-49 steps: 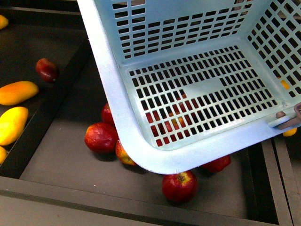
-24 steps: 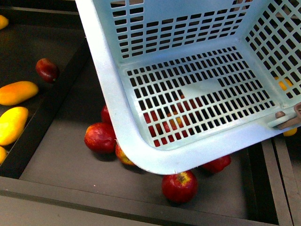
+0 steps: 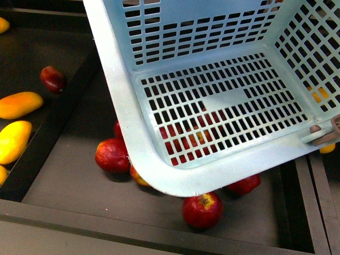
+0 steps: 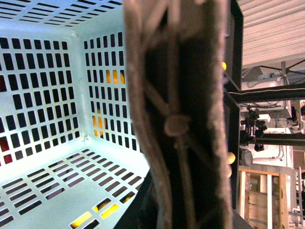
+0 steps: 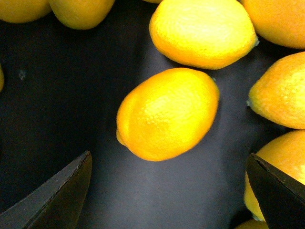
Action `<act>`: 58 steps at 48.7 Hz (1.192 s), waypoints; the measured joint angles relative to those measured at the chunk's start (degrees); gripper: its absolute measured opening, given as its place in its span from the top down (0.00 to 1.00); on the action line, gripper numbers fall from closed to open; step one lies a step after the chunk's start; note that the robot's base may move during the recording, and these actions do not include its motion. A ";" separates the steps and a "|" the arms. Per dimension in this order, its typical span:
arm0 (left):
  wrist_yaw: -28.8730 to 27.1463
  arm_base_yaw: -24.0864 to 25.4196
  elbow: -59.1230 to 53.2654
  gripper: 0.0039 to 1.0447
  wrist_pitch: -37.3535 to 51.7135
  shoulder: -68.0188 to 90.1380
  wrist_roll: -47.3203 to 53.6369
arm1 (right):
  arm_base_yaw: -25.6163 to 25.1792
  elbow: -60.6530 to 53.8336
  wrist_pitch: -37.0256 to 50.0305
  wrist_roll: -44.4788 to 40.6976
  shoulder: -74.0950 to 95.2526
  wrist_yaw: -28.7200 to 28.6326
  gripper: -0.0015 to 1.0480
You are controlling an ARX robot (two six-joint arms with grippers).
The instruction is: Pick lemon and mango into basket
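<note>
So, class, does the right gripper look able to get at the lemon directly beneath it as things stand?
Probably yes. The right gripper is open, and the lemon lies uncovered on the dark floor ahead of its spread fingers. Neighbouring lemons lie close and might crowd one finger.

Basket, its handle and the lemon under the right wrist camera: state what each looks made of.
Basket: moulded plastic, pale teal, smooth with a slight sheen; uniform slots and a rounded rim. Handle: likely plastic too, matte brownish-mauve, with moulded ribs. Lemon: yellow, finely pebbled rind; real or imitation cannot be told.
</note>
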 joint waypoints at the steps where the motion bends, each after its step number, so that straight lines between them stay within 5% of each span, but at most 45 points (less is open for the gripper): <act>1: 0.02 -0.02 0.00 0.96 0.00 0.00 0.00 | 0.15 0.61 -0.22 0.59 0.39 0.20 0.08; 36: 0.09 0.00 0.00 0.96 0.00 0.00 0.00 | 1.88 18.64 -5.57 8.83 12.02 6.16 0.08; 58: 0.00 0.00 0.00 0.96 0.00 0.00 0.02 | 1.01 19.43 -4.83 8.81 12.98 5.88 0.08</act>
